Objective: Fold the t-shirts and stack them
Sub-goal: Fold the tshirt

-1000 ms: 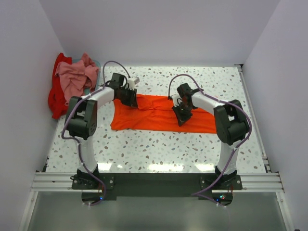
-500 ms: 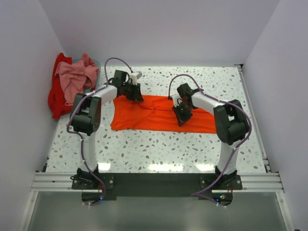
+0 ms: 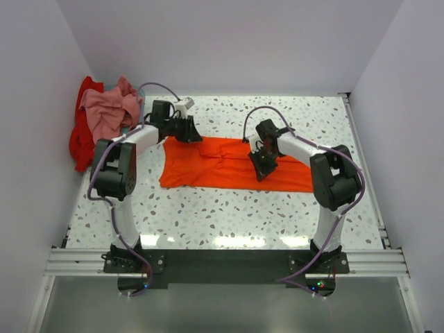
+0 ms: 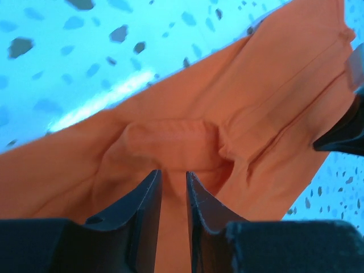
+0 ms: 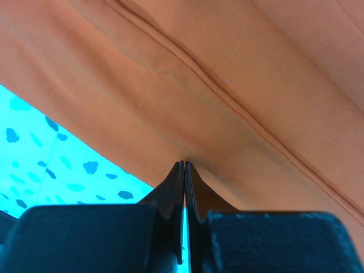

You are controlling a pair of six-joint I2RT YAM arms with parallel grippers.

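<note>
The speckled white desk (image 3: pixel 222 215) carries the orange t-shirt (image 3: pixel 215 170) at its middle, spread flat and long from left to right, with creases through its centre. The right pincer (image 3: pixel 261 168) stands on the shirt right of centre. In the right wrist view its jaws are together, tips pressed to the cloth, which puckers there; whether a fold is nipped between them cannot be told. The left pincer (image 3: pixel 191 132) sits at the shirt's far left corner. In the left wrist view its fingers (image 4: pixel 145 207) stand a narrow gap apart over a bunched hem. Beyond, at the desk's far left corner and well apart from both pincers, the pink t-shirt (image 3: pixel 104 114) lies crumpled on the red t-shirt (image 3: pixel 82 142), which is mostly hidden beneath it. Plain pale walls (image 3: pixel 229 48) close the desk in.
</note>
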